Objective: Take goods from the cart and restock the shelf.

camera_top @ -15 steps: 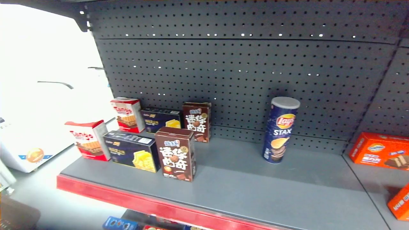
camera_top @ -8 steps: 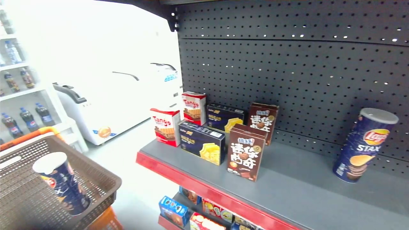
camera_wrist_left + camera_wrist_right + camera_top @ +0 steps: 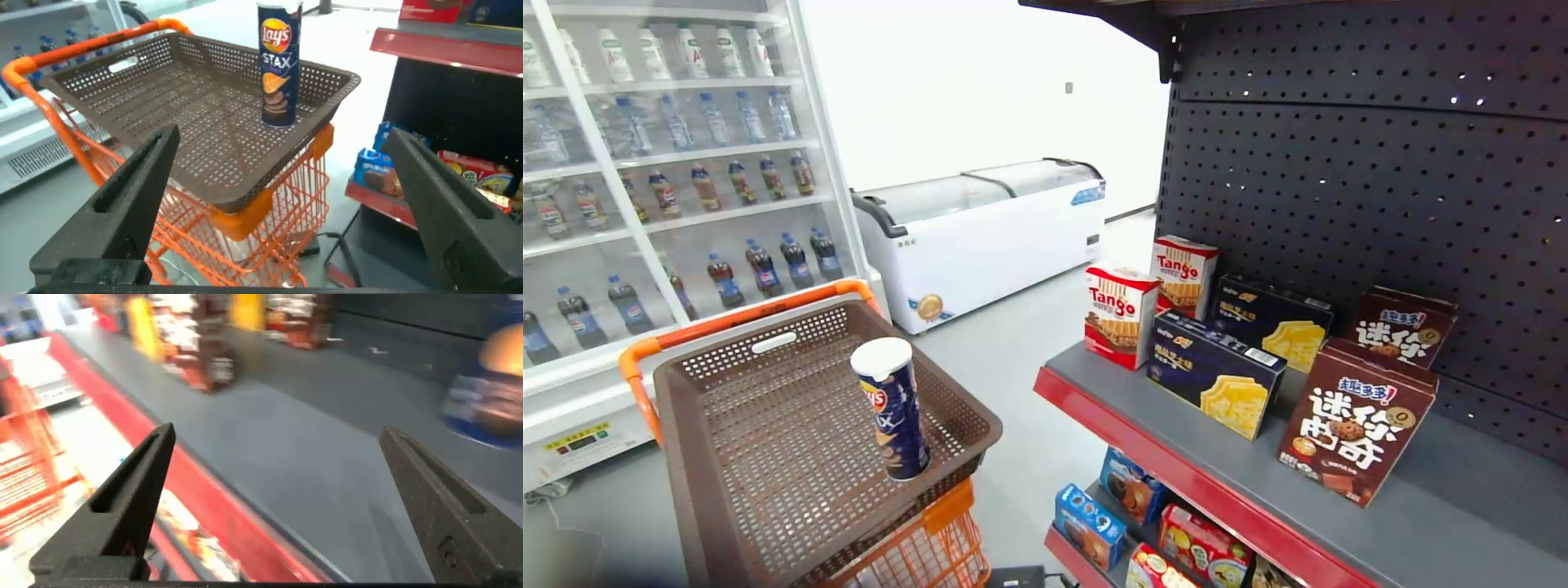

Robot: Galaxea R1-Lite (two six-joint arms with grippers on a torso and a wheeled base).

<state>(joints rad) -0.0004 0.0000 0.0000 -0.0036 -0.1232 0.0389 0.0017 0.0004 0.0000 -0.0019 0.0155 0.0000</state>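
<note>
We find the chips can [image 3: 892, 408] upright in the cart basket [image 3: 760, 433], left of the shelf [image 3: 1445, 523]. Left gripper [image 3: 282, 143] and right gripper [image 3: 278, 437] are released and empty. Fetching step; next, the left arm must reach and grasp.

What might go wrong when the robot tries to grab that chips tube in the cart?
The chips tube stands tall and loose near the edge of the brown basket, so a nudge from one finger of the open left gripper could tip it over. Later, the brown box near the shelf front might get knocked off when the tube is carried in.
</note>
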